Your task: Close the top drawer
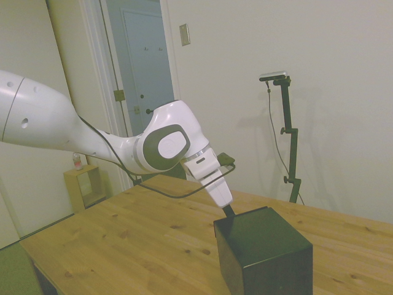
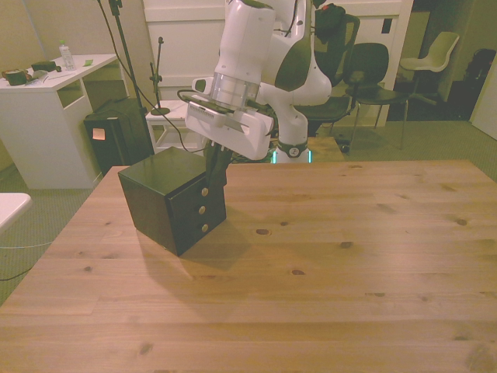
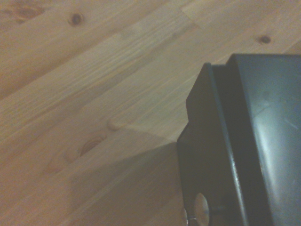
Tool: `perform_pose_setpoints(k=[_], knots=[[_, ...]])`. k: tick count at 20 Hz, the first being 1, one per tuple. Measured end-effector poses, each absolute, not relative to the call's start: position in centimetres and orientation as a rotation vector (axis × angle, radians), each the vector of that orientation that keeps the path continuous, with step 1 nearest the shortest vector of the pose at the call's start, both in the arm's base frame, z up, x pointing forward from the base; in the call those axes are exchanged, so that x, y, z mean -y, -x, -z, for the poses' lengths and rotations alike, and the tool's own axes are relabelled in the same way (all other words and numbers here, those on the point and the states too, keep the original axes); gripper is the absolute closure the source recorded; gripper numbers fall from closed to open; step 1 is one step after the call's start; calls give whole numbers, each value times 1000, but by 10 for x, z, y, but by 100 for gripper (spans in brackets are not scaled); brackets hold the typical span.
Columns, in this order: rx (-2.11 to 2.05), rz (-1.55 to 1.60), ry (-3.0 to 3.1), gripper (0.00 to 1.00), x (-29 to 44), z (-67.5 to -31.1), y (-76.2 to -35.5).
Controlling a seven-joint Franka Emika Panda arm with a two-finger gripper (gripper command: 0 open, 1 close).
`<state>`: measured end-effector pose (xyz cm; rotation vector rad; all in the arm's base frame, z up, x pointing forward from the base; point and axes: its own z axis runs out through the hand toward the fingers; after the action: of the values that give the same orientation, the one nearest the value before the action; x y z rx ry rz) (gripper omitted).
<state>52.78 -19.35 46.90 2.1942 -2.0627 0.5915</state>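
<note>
The dark fingers of the white arm's two-finger gripper (image 2: 214, 172) come down against the front face of the small glossy black cube-shaped cabinet (image 2: 159, 203), right at its top edge; whether they are spread or pressed together I cannot tell, since both outside views show them only as one dark shape with no readable gap. They seem set there so that the fingers can serve as a flat pusher against the drawer front rather than as a pincer, which is what a closing push calls for. The shallow black top drawer (image 2: 200, 185), the uppermost layer of the cabinet, lies directly beneath and against the fingertips, its small round metal knob (image 2: 205, 191) just below them in the front view, with two more knobs stacked underneath. In the wrist view the drawer front (image 3: 207, 155) stands slightly proud of the cabinet's top panel, a thin seam showing between them, so I judge the drawer nearly but not fully home. The cabinet sits turned at an angle on the light knotty wooden table (image 2: 334, 264), toward the front view's left, its knobbed face turned toward that view's right. In the side view the gripper (image 1: 228, 211) meets the cabinet's far upper edge.
</note>
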Motion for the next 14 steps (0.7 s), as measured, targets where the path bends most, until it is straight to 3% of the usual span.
perform_pose_setpoints(k=[14], knots=[[2138, -480, -2125, 100, 192, -464, -518]])
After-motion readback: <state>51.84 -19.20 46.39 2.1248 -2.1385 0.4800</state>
